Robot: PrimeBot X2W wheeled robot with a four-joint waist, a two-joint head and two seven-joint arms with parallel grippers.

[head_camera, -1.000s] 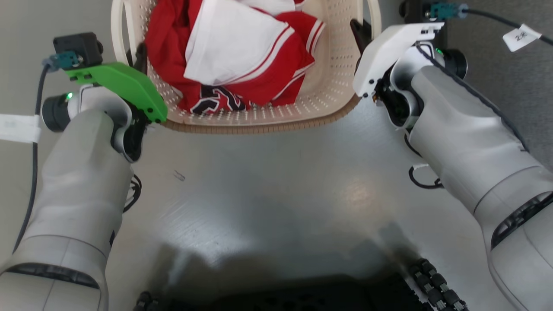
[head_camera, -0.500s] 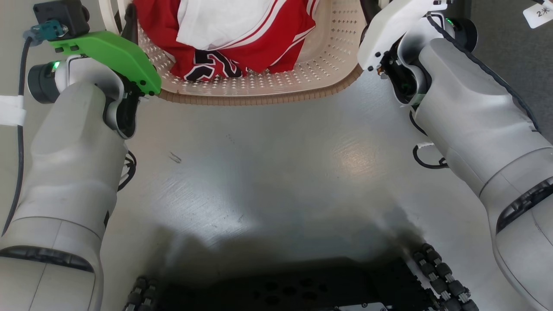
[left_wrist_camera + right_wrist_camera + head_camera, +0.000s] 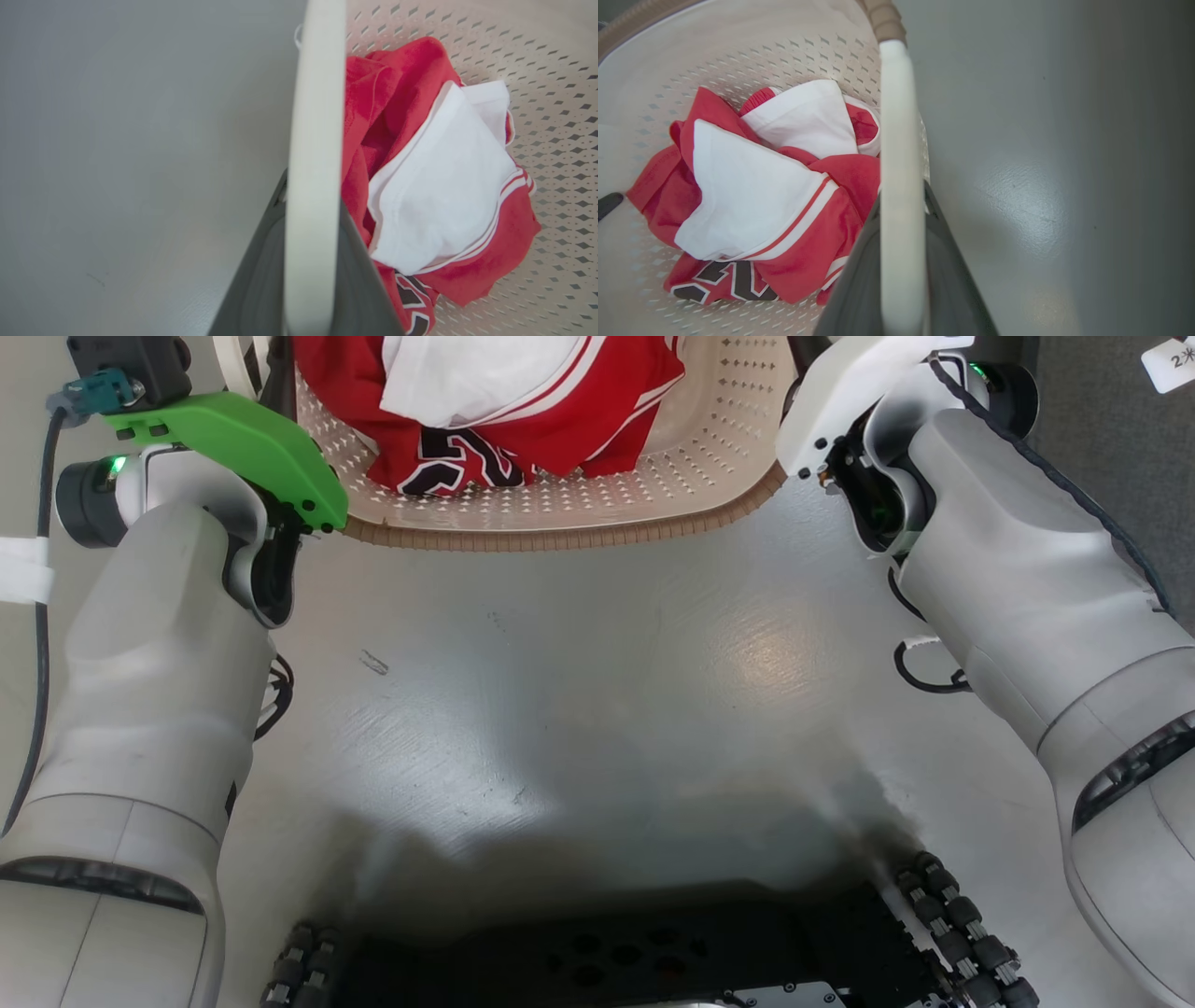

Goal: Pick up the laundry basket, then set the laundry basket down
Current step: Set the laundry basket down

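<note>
Glossy grey floor; perforated plastic laundry basket, ribbed brown rim.

On my head feed the floor is smooth, glossy grey, with a pale patch of glare right of centre, a small dark scuff toward the left and a few fainter specks nearer me. Along the upper right it gives way to a darker, rougher-looking grey strip, and the robot's black base with its roller wheels stands at the bottom edge, a shadow ahead of it. I can't tell whether the laundry basket at the top rests on the floor or hangs clear.
</note>
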